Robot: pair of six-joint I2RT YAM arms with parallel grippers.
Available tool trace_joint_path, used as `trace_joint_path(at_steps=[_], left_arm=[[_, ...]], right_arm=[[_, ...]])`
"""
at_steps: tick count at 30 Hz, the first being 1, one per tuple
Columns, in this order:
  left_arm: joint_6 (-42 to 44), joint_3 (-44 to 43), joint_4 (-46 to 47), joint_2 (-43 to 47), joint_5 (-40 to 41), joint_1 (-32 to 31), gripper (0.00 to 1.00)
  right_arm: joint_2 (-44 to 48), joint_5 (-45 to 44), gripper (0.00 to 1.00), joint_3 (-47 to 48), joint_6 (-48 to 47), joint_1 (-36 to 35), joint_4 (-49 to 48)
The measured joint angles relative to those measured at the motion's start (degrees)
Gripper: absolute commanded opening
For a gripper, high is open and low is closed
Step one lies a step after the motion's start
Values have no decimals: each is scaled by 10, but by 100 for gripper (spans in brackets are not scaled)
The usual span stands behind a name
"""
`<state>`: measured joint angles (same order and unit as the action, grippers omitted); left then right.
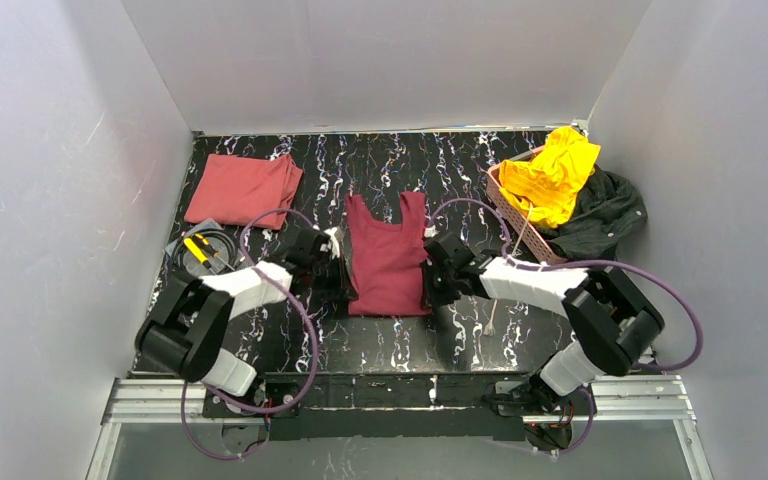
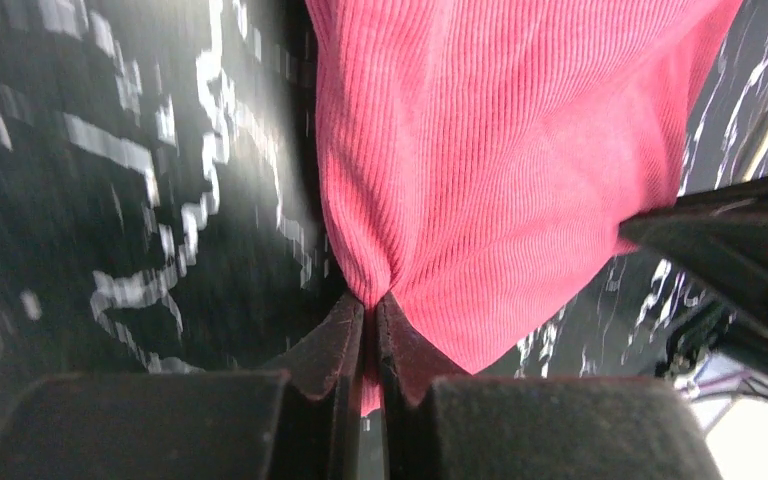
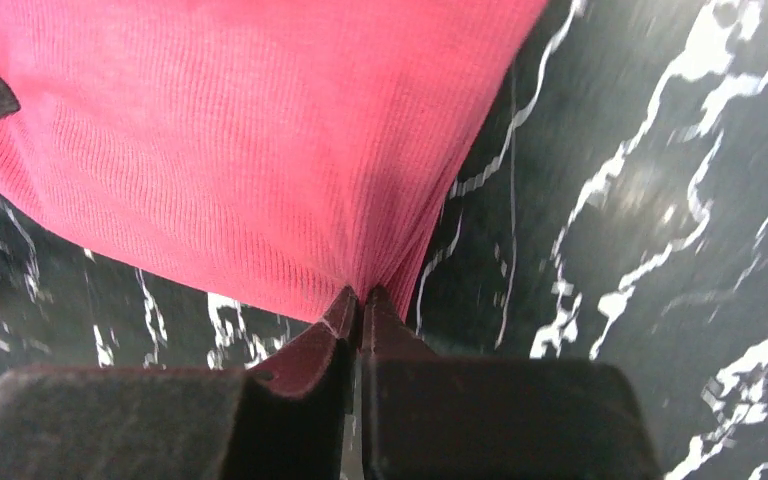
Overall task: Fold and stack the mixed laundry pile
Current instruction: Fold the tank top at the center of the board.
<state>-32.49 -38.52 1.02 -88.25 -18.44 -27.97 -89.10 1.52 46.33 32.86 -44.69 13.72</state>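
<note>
A dark maroon tank top [image 1: 388, 255] lies flat in the middle of the black marbled table. My left gripper [image 1: 341, 268] pinches its left edge; in the left wrist view the jaws are shut on a fold of the ribbed cloth [image 2: 490, 150], gripper [image 2: 371, 305]. On the garment's right edge my right gripper [image 1: 430, 275] holds on too, and the right wrist view shows the cloth [image 3: 230, 140] caught in that gripper [image 3: 358, 298]. A salmon-red garment [image 1: 243, 187] lies folded at the back left. A yellow garment [image 1: 553, 176] and a charcoal-black one [image 1: 600, 212] are heaped at the back right.
A pink lattice basket [image 1: 507, 208] stands under the yellow garment at the back right, with a thin cream cord [image 1: 495, 315] trailing from it onto the table. A grey device with yellow parts [image 1: 200, 250] sits at the left edge. White walls [image 1: 80, 150] enclose the table.
</note>
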Motion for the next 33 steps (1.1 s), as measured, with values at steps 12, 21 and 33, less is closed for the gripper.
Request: trace_joint_path(at_steps=[12, 21, 33], left_arm=[[-123, 172, -119, 326, -30, -67, 58], [-97, 50, -172, 285, 25, -64, 59], [-24, -46, -137, 70, 71, -29, 43]], right_arm=[[158, 59, 73, -72, 15, -69, 107], [198, -5, 82, 1, 6, -41, 148], [52, 23, 61, 29, -66, 60, 66]])
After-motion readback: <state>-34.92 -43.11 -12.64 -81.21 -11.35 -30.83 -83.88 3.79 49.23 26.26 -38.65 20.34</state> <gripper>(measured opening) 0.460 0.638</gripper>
